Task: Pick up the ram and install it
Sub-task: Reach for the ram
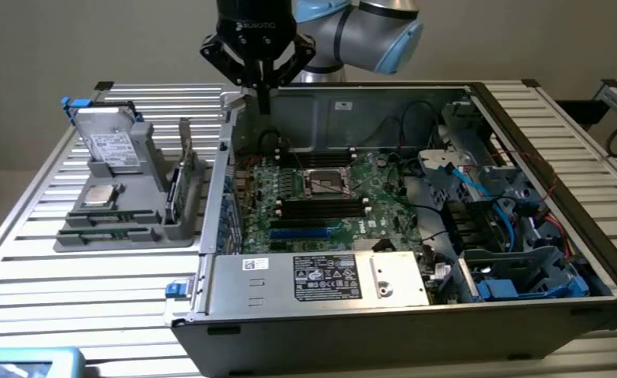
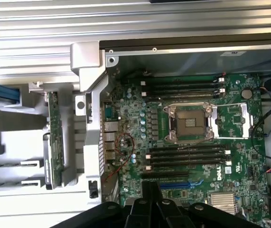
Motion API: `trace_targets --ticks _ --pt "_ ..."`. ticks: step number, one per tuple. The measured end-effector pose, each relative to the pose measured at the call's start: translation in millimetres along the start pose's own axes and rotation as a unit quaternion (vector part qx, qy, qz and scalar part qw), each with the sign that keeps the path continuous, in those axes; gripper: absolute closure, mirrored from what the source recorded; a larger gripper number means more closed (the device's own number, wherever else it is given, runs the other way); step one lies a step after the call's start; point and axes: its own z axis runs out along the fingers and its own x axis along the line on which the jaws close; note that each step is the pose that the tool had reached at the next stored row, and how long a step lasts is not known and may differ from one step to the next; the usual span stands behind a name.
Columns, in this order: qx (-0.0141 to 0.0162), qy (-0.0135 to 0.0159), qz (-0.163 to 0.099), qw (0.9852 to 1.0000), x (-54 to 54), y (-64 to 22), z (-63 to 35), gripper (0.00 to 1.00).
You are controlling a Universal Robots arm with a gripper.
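The ram (image 1: 105, 221) is a narrow green stick lying in the front of the grey holder (image 1: 130, 236), on the exterior view's left, with a second like it just below. My gripper (image 1: 264, 106) hangs shut and empty above the back corner of the open computer case (image 1: 393, 315), well away from the holder. In the wrist view the shut black fingers (image 2: 150, 190) point down over the green motherboard (image 2: 140, 118). Its long black memory slots (image 2: 187, 156) beside the CPU socket (image 2: 190, 124) hold no sticks.
The holder also carries a hard drive (image 1: 111, 146), a square silver CPU chip (image 1: 101, 196) and a green card standing on edge (image 1: 188, 189). Cables, blue clips and drive cages (image 1: 497, 236) crowd the case on the exterior view's right. The slatted metal table (image 1: 78, 291) surrounds everything.
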Motion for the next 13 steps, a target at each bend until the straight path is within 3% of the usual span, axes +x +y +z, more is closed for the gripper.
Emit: trace_targets --ticks 3,13 --pt "-0.0001 -0.0001 0.0 1.0 4.6 -1.8 -0.1 0.89" --pt "-0.0001 0.0 0.0 1.0 49.7 -5.2 0.1 0.89"
